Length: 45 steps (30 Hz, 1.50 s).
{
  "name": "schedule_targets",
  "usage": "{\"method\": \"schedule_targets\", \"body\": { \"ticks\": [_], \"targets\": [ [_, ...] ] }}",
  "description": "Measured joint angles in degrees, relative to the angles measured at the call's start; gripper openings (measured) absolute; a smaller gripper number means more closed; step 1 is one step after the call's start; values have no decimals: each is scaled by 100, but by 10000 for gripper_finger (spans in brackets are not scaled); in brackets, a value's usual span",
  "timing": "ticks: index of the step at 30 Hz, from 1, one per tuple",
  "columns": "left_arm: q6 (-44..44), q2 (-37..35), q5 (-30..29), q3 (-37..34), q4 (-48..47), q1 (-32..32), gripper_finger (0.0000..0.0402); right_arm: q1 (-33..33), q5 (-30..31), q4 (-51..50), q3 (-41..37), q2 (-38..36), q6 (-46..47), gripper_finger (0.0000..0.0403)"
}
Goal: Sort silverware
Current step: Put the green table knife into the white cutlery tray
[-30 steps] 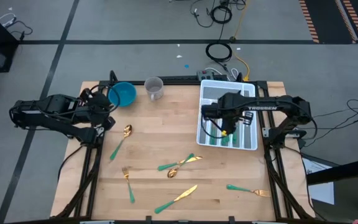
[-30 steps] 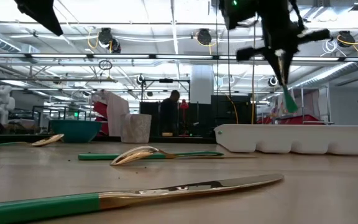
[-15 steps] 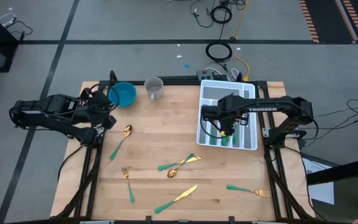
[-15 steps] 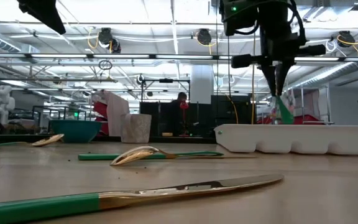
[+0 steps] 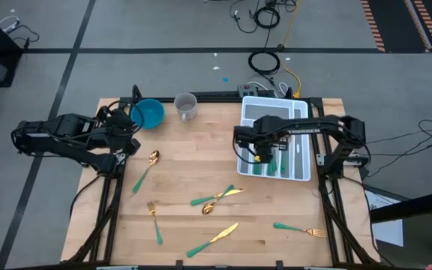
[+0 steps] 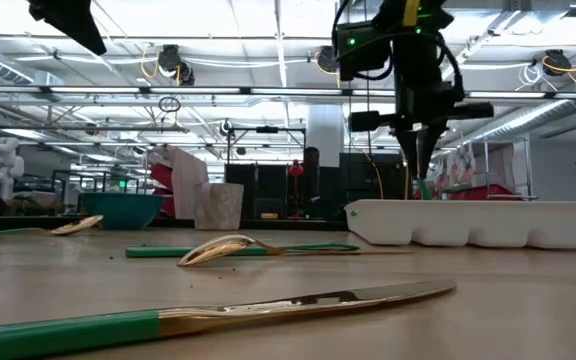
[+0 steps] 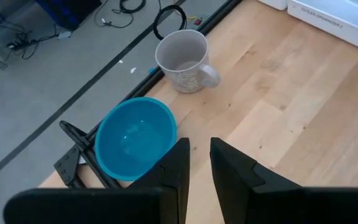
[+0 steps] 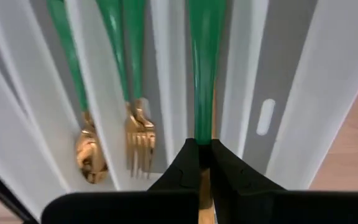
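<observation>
My right gripper (image 5: 264, 156) hangs over the white divided tray (image 5: 304, 112), shut on one piece of silverware with a teal-green handle (image 8: 205, 68). Its head is hidden behind the fingers. In the tray lie a spoon (image 8: 89, 155), a fork (image 8: 140, 140) and other green-handled pieces. Loose on the table are a spoon (image 5: 152, 159), a fork (image 5: 154, 217), a crossed spoon and knife (image 5: 216, 199), a knife (image 5: 212, 238) and a fork (image 5: 302, 229). My left gripper (image 7: 199, 149) waits open at the far left by the blue bowl (image 5: 148, 113). My right gripper pinches the piece between its two fingers where the green handle meets the gold part (image 8: 201, 138). The fingers come from above, pointing steeply down. The handle hangs below them, nearly upright, over a tray compartment. Its lower end (image 6: 424, 188) reaches the tray's rim; whether it touches the floor I cannot tell.
A grey mug (image 5: 187, 106) stands beside the blue bowl at the table's far edge. The tray fills the far right. The loose pieces lie across the table's middle and near side, with bare wood between them.
My right gripper has sunk toward the tray and gone a little toward the table's left, rolling its wrist. The held piece has turned from slanting to nearly upright, and its handle end has come down to the tray's rim.
</observation>
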Motion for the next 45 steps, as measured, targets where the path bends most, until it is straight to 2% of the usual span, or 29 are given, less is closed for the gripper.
{"method": "schedule_targets", "body": {
  "ticks": [4, 19, 37, 45],
  "targets": [
    [0, 0, -32, 0, -4, 0, 73, -62, -184, 373, 0, 181, -15, 0],
    [9, 0, -115, 0, -104, 0, 73, -401, -1203, 545, -7, 726, -180, 0],
    [15, 0, -148, 0, -98, 0, 73, -790, -1487, 1106, -259, 1069, -524, 1],
    [15, 0, -146, 0, -98, 0, 73, -786, -1453, 1323, -385, 1047, -182, 1]
  ]
}}
